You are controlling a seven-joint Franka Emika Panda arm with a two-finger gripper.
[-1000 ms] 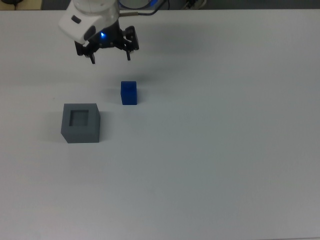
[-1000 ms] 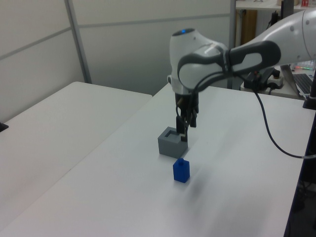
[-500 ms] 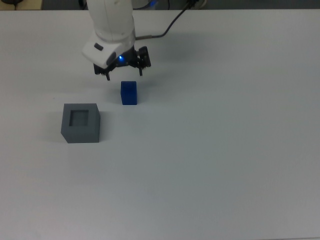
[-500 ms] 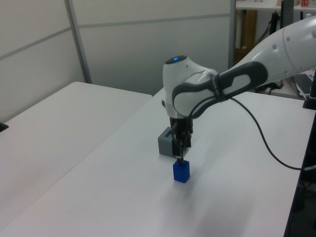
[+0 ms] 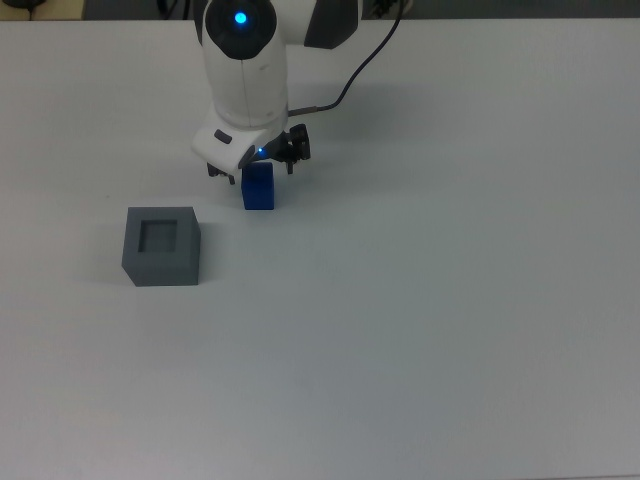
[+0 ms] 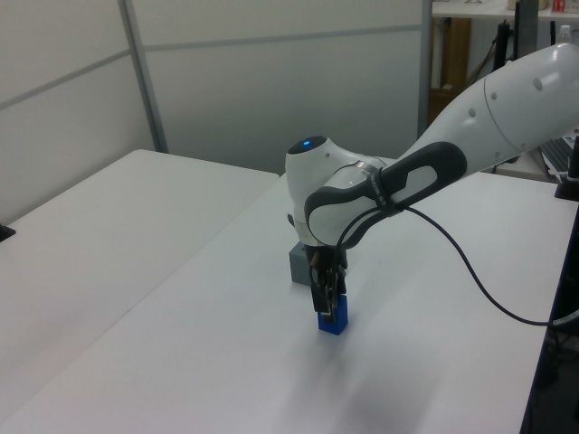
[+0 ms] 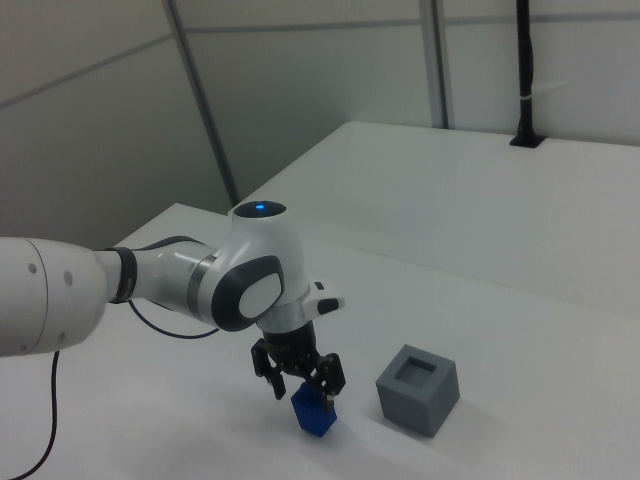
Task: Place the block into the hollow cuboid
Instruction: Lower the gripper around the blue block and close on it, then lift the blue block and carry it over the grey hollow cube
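Dropped my gripper from above down onto the block vs 1 s ago; fingers apart, straddling it, not clamped yet. Block sits on table, near hollow cuboid. Step: grasp. Next: close, lift.

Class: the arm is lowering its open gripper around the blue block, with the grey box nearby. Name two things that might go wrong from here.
1. The gripper straddles the blue block with fingers open; if it is off-centre, one finger may nudge or tip the block on closing.
2. The grey box has a square recess only somewhat wider than the block, so a tilted grasp might catch the rim.
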